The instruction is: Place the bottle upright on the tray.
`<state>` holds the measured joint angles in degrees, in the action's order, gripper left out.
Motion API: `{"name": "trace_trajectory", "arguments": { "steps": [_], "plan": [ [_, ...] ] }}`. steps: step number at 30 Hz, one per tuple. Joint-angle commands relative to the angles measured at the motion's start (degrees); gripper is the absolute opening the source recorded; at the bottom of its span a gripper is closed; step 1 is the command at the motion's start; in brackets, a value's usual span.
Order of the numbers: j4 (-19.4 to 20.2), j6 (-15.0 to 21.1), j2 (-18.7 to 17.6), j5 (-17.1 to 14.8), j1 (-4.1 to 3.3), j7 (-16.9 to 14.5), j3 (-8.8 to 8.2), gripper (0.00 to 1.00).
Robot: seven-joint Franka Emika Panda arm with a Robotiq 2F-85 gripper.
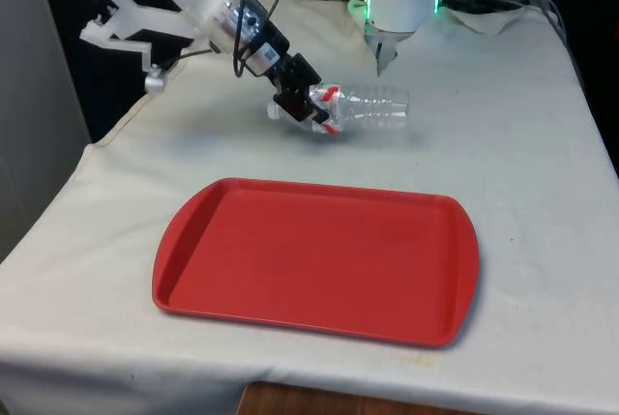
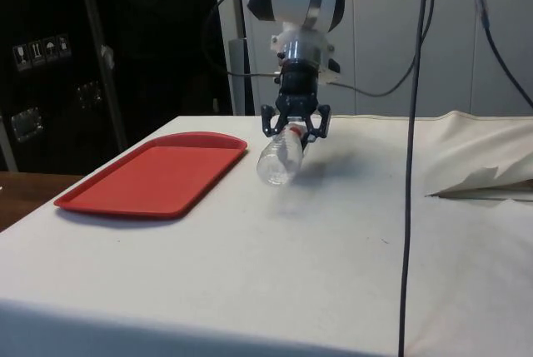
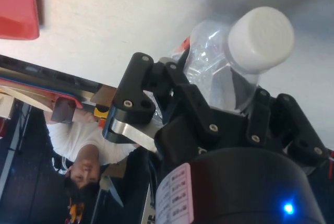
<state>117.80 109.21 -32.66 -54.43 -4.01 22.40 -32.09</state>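
Tool of mine clamped on clear bottle's neck end, bottle tilted just above desk, red tray nearby, apart.

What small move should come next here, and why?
Probably carry the bottle toward the red tray while turning it upright. The gripper is closed on its neck end, the body hangs tilted just above the cloth in the side view, and the tray lies apart from it, nearer the front camera.
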Motion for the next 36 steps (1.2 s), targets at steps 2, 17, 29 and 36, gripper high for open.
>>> {"name": "trace_trajectory", "arguments": {
  "steps": [2,17,29,36],
  "plan": [
    [0.29,0.92,0.69,0.52,-0.63,0.80,-0.34,0.14],
    [-0.23,3.78,3.32,2.41,-2.01,4.81,-0.17,0.14],
    [-1.78,5.96,4.24,3.44,-3.27,8.31,0.11,0.14],
    [-3.38,7.16,4.24,3.95,-3.84,10.54,0.52,0.14]
  ]
}}
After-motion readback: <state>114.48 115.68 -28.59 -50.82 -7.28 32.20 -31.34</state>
